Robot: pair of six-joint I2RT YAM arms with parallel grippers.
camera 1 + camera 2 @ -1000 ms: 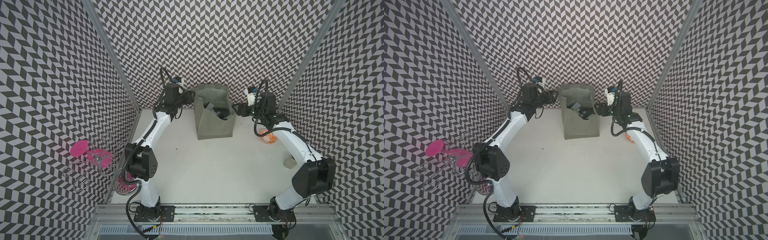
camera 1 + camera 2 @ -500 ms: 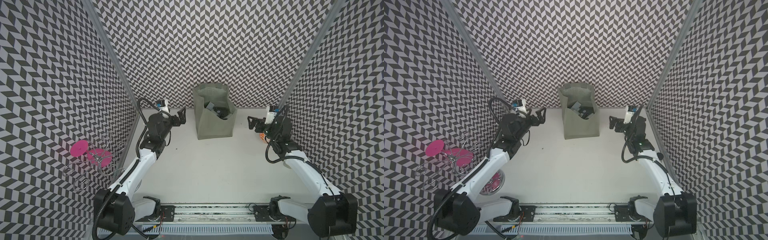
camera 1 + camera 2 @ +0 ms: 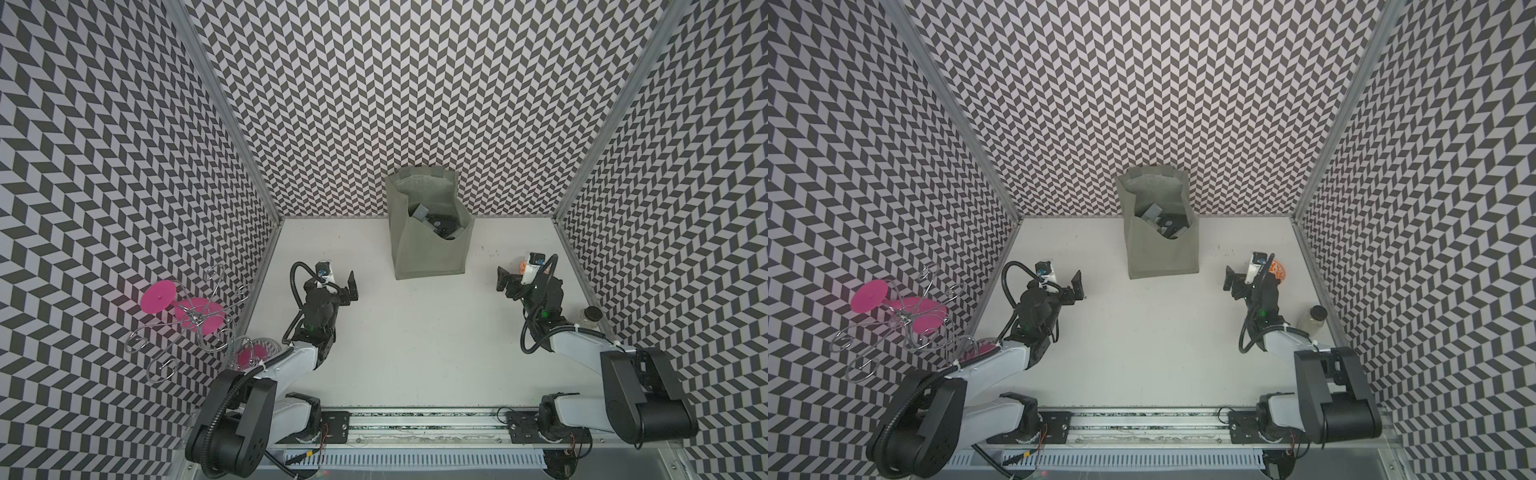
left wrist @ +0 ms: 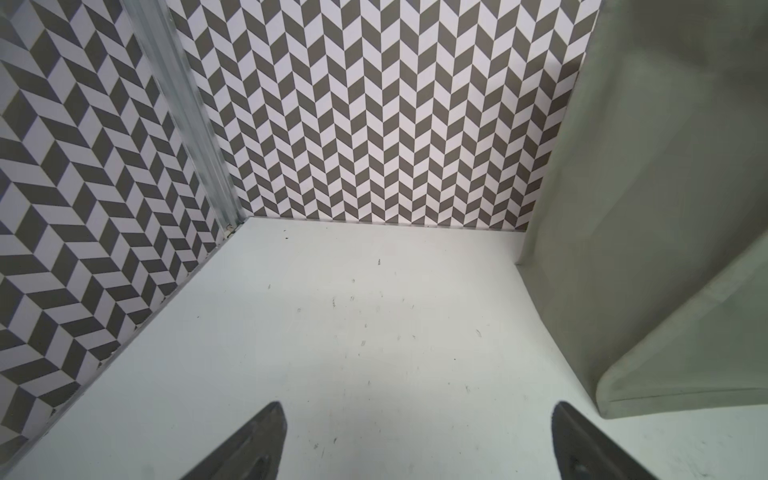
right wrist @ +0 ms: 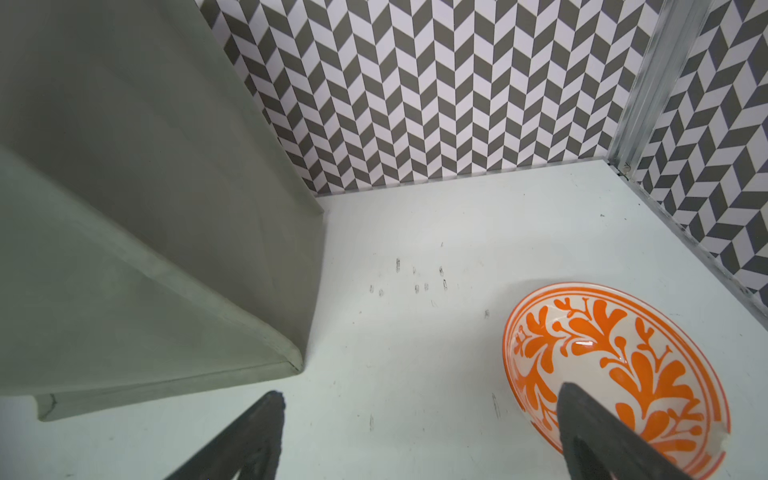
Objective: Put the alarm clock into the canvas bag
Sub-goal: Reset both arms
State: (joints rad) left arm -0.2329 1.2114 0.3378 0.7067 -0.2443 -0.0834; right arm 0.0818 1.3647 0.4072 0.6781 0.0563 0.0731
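Observation:
The canvas bag (image 3: 428,253) (image 3: 1163,253) stands upright at the back middle of the white table, its top open. Inside the mouth lies a dark object with grey parts (image 3: 440,222) (image 3: 1169,226), which I take for the alarm clock; most of it is hidden. My left gripper (image 3: 352,286) (image 3: 1077,284) (image 4: 417,409) hovers open and empty to the left of the bag (image 4: 644,249), apart from it. On the other side of the bag (image 5: 124,249), my right gripper (image 3: 503,280) (image 3: 1228,280) (image 5: 422,395) is open and empty too.
An orange-patterned bowl (image 5: 623,357) (image 3: 1278,270) sits just under the right gripper's outer finger. A small dark-capped jar (image 3: 590,318) (image 3: 1312,320) stands by the right wall. A wire rack with pink discs (image 3: 187,307) shows at the left wall.
Both arms have pulled back from the bag's top toward the front and sunk low over the table. Both jaws have opened wide. The bag stays put.

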